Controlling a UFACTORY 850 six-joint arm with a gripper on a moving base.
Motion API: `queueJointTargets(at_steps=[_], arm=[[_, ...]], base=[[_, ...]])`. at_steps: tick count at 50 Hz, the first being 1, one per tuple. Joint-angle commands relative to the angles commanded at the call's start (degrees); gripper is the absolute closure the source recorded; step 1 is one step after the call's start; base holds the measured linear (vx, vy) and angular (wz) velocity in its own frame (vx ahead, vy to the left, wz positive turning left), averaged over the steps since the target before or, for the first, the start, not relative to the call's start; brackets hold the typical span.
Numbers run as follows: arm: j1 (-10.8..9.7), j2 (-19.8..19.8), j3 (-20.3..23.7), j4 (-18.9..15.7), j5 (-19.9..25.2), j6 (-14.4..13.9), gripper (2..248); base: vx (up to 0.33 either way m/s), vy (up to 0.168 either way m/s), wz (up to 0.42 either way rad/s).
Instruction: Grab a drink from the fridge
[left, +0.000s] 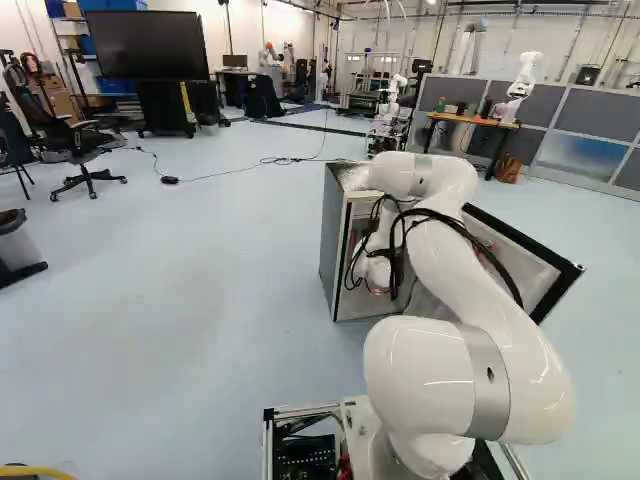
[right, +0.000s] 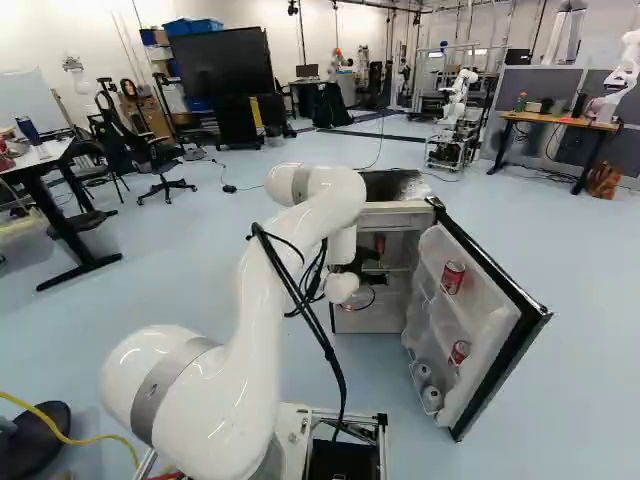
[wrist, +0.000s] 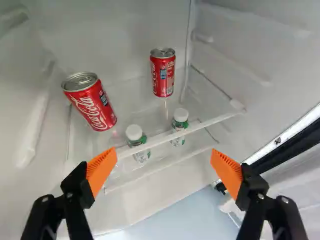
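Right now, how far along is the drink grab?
Opening looks done: the fridge door stands open and the claw faces the red cans inside. Nothing is in hand; its fingers are apart with no drink gripped. Left, I'd say: reach one, grip it, bring it out.

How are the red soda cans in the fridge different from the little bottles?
The soda cans are red, but the bottles show green and white. The soda cans have flat metal tops, while the bottles have round white caps. A white shelf edge crosses in front of the bottles, but not the soda cans. Both kinds are drinks-style containers inside the fridge, two of each in the wrist view.
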Motion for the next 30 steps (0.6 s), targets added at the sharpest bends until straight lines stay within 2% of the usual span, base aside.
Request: queueJointTargets(at_steps=[15, 30], arm=[[-0.13, -3.48, -3.55, 0.0, 1.91, 0.0, 3], [-0.01, -4.75, -5.39, 0.0, 5.16, 0.0, 3]], base=[[0.0, 0.0, 0.0], [0.0, 0.0, 0.0]])
